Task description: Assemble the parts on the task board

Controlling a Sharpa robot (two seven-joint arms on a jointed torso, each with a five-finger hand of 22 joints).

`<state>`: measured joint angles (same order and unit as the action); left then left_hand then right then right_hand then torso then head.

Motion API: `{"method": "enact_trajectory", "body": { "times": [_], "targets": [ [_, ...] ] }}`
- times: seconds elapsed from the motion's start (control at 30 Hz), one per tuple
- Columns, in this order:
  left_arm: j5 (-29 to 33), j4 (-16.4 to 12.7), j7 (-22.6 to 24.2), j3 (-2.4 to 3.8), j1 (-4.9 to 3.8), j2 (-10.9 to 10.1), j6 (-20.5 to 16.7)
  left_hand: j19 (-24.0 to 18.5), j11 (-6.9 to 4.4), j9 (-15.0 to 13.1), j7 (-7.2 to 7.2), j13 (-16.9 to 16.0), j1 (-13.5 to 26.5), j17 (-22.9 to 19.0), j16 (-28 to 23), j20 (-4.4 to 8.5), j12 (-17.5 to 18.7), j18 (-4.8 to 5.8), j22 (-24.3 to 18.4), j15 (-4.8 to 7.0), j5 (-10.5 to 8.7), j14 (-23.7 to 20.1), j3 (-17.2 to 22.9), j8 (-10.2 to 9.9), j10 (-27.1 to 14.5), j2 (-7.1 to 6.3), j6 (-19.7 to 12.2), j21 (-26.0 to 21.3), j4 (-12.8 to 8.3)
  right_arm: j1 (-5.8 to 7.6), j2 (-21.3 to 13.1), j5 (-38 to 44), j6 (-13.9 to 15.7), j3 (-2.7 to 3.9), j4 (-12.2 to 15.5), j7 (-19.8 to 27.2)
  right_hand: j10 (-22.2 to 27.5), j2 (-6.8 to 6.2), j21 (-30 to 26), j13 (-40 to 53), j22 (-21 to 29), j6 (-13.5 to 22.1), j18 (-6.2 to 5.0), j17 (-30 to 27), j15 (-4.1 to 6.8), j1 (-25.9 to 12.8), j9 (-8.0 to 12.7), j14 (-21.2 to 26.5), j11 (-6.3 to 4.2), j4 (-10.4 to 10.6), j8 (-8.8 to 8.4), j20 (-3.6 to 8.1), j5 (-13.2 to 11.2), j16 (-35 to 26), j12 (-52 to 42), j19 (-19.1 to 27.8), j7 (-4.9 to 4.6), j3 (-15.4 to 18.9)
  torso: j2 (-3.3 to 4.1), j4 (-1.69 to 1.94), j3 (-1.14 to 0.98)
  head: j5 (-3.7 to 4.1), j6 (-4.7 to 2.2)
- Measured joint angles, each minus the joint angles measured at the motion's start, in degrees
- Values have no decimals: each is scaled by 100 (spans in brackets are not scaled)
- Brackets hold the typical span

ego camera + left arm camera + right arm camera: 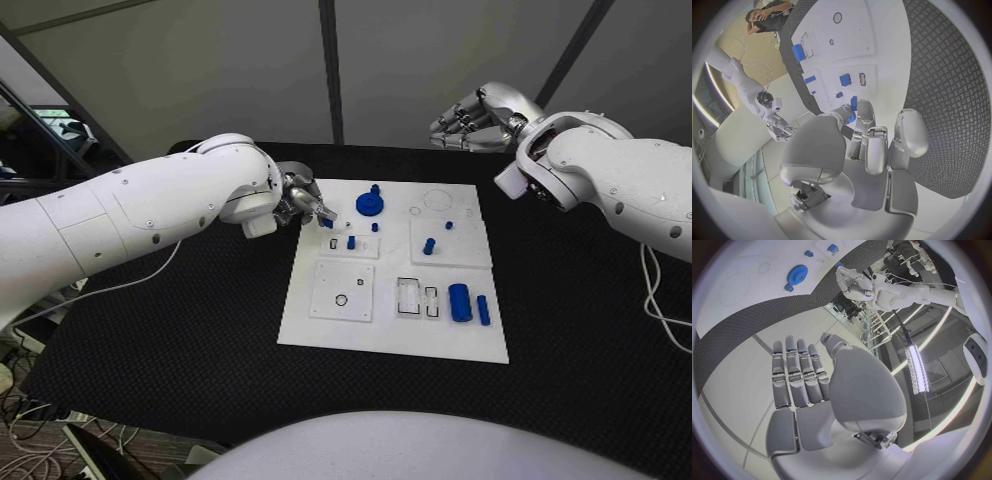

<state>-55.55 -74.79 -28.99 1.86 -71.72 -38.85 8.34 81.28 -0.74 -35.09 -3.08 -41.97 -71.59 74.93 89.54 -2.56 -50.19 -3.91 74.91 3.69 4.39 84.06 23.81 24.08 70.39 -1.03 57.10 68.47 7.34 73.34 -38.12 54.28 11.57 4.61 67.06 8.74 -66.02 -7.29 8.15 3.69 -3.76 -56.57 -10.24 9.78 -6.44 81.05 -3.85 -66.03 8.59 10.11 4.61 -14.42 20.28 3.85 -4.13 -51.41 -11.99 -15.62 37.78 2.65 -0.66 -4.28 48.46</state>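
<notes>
Left hand (306, 205): stood at the task board's (389, 335) near-left upper corner, fingers curled together around a small blue part (852, 116) pinched at the fingertips; in the left wrist view the part showed between thumb and fingers.

Key relation: the pinched part lay just beyond the far edge of the board's left upper tile, with the small upright blue pegs (351, 242) just ahead of the fingertips. Which socket it was meant for could not be told. The left hand was by far the nearer to the board.

Right hand (476, 120): raised beyond the board's far right corner, well apart from it, fingers straight and side by side, palm bare, holding nothing.

Other items ahead of the left hand:
- blue gear (371, 205), just beside the fingertips, toward the right hand; likeliest thing to be brushed.
- short blue peg (428, 246), further across, on the right upper tile.
- large blue cylinder (459, 302) and slim blue bar (483, 310), lying side by side, long axes running toward the robot, well apart from both hands.
- black ring (340, 300), on the lower left tile.
</notes>
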Motion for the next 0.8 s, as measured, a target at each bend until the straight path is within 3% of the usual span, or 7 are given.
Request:
{"method": "enact_trajectory", "body": {
  "times": [0.1,0.3,0.8],
  "targets": [
    [-97,-149,-18,-72,21,-45,-96,0,-15,-207,0,0,31,0,11,0,-18,0,0,0,0,0,73,11,18,-31,0,0,-25,0,0,0,0,0,-1,0,0,0,0,0,0,0,0,0,0,0,0,0,0,0,0,0,0,0,0,0,0,0,-2,1,0,-15,2],
    [-360,-321,-40,-196,73,-63,-211,20,-14,-208,-1,0,46,0,11,20,-21,0,0,0,-5,0,144,24,22,-46,-1,22,-64,-1,1,0,-1,-1,-1,0,0,0,0,0,0,0,0,0,0,0,0,0,0,0,0,0,0,0,0,0,0,0,-1,-1,0,-22,3],
    [-796,-309,-74,-232,113,5,-283,20,-8,-322,-1,-24,134,0,11,20,-52,0,0,0,-6,0,260,58,31,-93,-41,22,-134,-7,6,0,-4,-1,-2,2,0,0,0,0,0,0,0,1,0,0,0,0,0,0,0,0,0,0,0,0,0,0,7,-7,1,-5,43]
  ]
}}
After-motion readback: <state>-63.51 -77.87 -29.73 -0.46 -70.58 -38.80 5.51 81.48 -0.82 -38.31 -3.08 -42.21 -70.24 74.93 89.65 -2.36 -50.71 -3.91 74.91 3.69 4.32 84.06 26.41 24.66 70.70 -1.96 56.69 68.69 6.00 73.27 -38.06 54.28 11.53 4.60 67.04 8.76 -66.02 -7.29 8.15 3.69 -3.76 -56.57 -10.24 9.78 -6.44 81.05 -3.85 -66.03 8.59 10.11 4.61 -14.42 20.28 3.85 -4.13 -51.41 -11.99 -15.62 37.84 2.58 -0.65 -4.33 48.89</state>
